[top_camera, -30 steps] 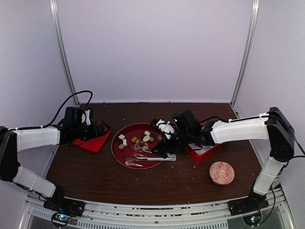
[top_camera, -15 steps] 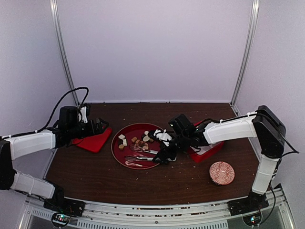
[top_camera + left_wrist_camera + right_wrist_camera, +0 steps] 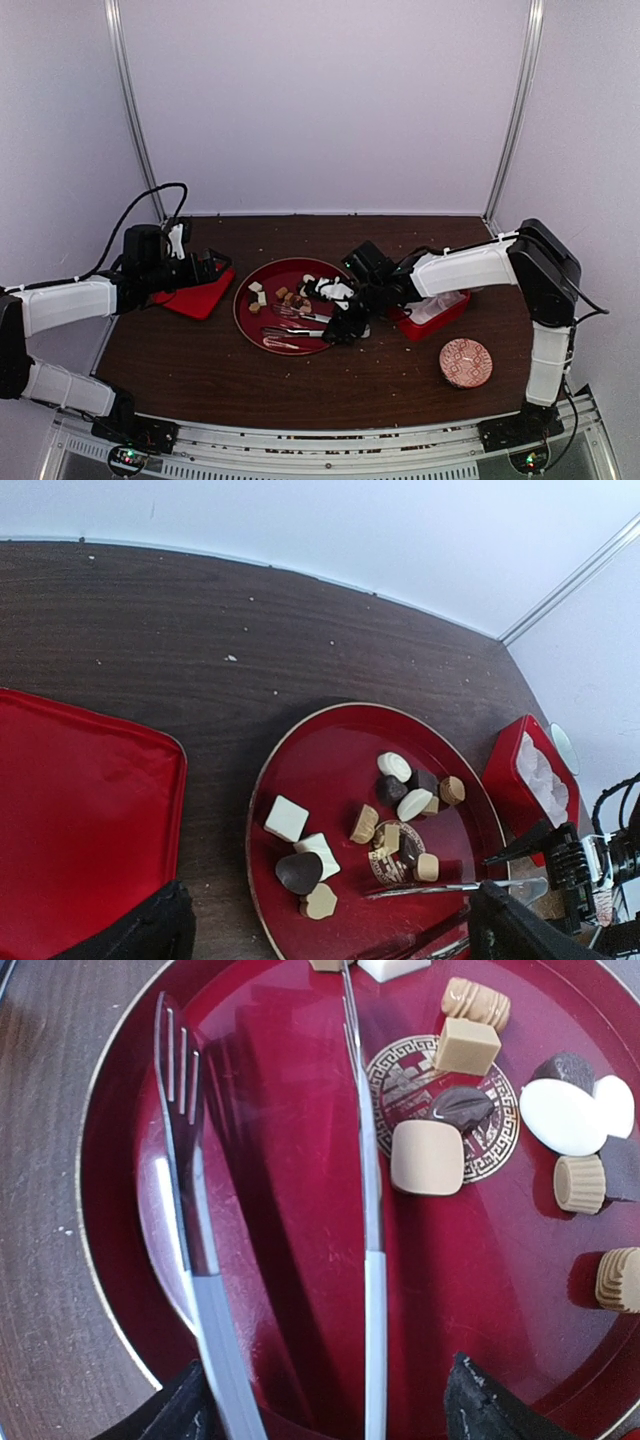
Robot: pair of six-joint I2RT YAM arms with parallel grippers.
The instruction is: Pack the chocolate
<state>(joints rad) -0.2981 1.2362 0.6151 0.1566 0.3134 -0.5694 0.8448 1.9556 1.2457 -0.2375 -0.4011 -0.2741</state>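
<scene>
The chocolates (image 3: 293,293) are several small dark, tan and cream pieces on a round red plate (image 3: 262,322). They also show in the left wrist view (image 3: 400,805) and the right wrist view (image 3: 428,1157). Metal tongs (image 3: 372,1290) with grey handles lie on the plate, arms spread. My right gripper (image 3: 345,323) is open and low over the tongs' handle end, its fingers (image 3: 195,1410) outside both arms. My left gripper (image 3: 210,266) is open and empty, held above the plate's left edge and a red lid (image 3: 80,810).
A red box (image 3: 432,310) with crinkled white paper cups stands right of the plate, and shows in the left wrist view (image 3: 525,780). A small patterned bowl (image 3: 466,362) sits at the front right. Pale crumbs dot the dark wooden table (image 3: 200,360).
My right gripper has moved down over the tongs on the plate. My left gripper rose slightly, then held still.
</scene>
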